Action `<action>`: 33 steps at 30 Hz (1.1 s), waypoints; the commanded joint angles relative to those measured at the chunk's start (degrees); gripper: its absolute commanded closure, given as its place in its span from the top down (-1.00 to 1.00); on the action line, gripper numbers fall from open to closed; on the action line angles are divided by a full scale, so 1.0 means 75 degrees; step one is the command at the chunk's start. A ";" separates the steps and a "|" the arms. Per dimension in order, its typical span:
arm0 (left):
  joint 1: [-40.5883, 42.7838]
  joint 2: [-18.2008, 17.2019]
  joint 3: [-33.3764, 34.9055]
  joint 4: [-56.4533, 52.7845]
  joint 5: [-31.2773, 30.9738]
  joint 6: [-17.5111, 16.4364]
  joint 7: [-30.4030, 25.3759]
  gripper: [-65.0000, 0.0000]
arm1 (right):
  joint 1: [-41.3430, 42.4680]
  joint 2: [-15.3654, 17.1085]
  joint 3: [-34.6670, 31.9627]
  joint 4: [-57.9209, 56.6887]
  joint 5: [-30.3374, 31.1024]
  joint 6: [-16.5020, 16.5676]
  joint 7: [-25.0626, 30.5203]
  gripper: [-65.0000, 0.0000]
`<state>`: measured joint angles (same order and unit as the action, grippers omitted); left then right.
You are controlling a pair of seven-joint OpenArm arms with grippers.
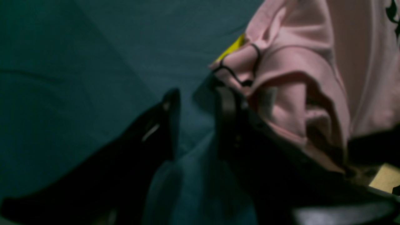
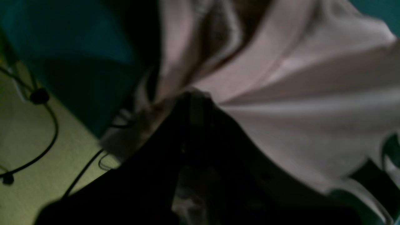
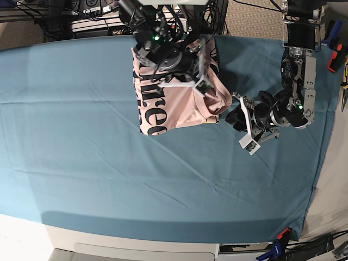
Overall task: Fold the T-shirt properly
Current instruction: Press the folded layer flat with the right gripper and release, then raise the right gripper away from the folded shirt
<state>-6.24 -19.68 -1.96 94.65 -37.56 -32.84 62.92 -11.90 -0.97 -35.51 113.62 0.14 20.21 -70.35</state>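
Pink T-shirt point(image 3: 174, 95) bunched near the far edge of the teal cloth point(image 3: 81, 163), lettering up — right gripper point(image 3: 202, 86) clamped on its fabric. Left gripper point(image 3: 237, 115) just beside, jaws apart, empty.

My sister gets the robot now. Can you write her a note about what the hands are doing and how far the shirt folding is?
Left gripper: jaws open, empty, beside the shirt's edge.
Right gripper: jaws shut on a bunch of the T-shirt.
The T-shirt lies near the far edge of the teal cloth, partly folded, black letters showing, rumpled on the left gripper's side.
Done: a rough first fold.
Left: smooth the bunched part and finish folding neatly.
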 commanded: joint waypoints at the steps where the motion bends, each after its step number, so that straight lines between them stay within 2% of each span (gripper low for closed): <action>1: -0.0143 -0.0061 -0.0035 0.0114 -0.0131 0.0003 -0.0172 -0.38 | 0.0061 -0.0038 -0.0096 0.0122 0.0125 0.0020 0.0047 -1.00; 10: -0.0140 -0.0061 -0.0035 0.0114 -0.0131 0.0003 -0.0172 -0.38 | 0.0067 -0.0041 -0.0154 0.0122 0.0117 0.0073 0.0125 -1.00; 16: -0.0140 -0.0061 -0.0035 0.0114 -0.0128 0.0000 -0.0169 -0.38 | 0.0064 -0.0044 -0.0154 0.0414 0.1399 0.1139 0.0038 -1.00; 20: -0.0137 -0.0064 -0.0035 0.0114 -0.0128 0.0000 -0.0163 -0.38 | 0.0064 -0.0041 -0.0152 0.0991 0.1032 0.1192 0.0093 -1.00; 21: -0.0137 -0.0064 -0.0038 0.0114 -0.0128 0.0000 -0.0163 -0.38 | 0.0064 -0.0044 -0.0152 0.1105 0.0746 0.1183 0.0157 -0.95; 24: -0.0137 -0.0064 -0.0035 0.0114 -0.0128 0.0003 -0.0163 -0.38 | 0.0067 -0.0041 -0.0096 0.1209 -0.0402 0.0906 0.0507 -0.44; 26: -0.0128 -0.0064 -0.0038 0.0114 -0.0128 0.0003 -0.0160 -0.38 | 0.0073 -0.0041 0.0152 0.1209 -0.1067 0.0565 0.0737 -0.24; 28: -0.0085 -0.0064 -0.0038 0.0114 -0.0125 0.0003 -0.0160 -0.38 | 0.0166 -0.0041 0.0664 0.1207 -0.1215 0.0361 0.0889 -0.21; 31: 0.0058 -0.0064 -0.0038 0.0114 -0.0122 0.0006 -0.0163 -0.38 | 0.0481 -0.0041 0.1856 0.1169 -0.0694 0.0294 0.1011 -0.21; 33: 0.0154 -0.0064 -0.0038 0.0114 -0.0067 0.0006 -0.0163 -0.33 | 0.0743 -0.0038 0.2856 0.1037 0.0052 0.0338 0.1110 -0.21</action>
<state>-4.12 -19.70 -1.93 94.65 -37.47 -32.82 62.81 -6.83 -1.04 -13.69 120.75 0.84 22.52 -63.00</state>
